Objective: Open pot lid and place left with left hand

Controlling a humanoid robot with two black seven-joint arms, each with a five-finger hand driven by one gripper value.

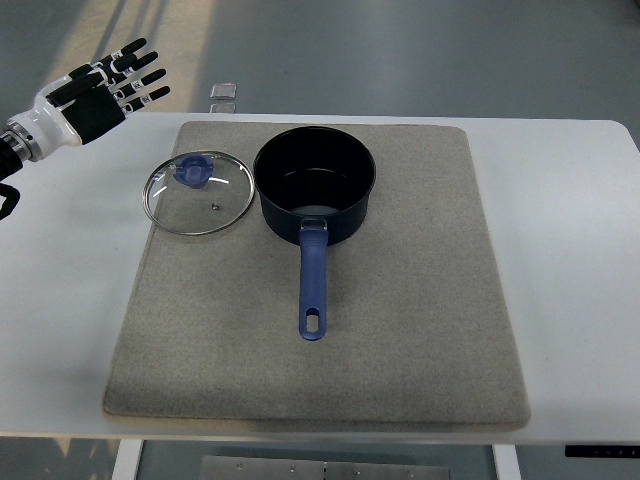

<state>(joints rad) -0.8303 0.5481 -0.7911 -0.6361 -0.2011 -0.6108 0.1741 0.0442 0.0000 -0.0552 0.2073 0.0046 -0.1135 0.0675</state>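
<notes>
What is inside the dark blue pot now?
The dark blue pot with the long blue handle looks empty: only its dark, shiny bottom shows. The round glass lid lies beside it on the grey mat. The near inner wall is hidden.

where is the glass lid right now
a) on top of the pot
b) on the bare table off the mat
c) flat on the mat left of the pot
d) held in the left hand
c: the lid lies flat on the mat beside the open pot, and the left hand is empty.

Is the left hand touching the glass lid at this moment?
Apart. The top view shows the left hand with spread fingers up at the table's far left, and bare table and mat between it and the glass lid.
</notes>
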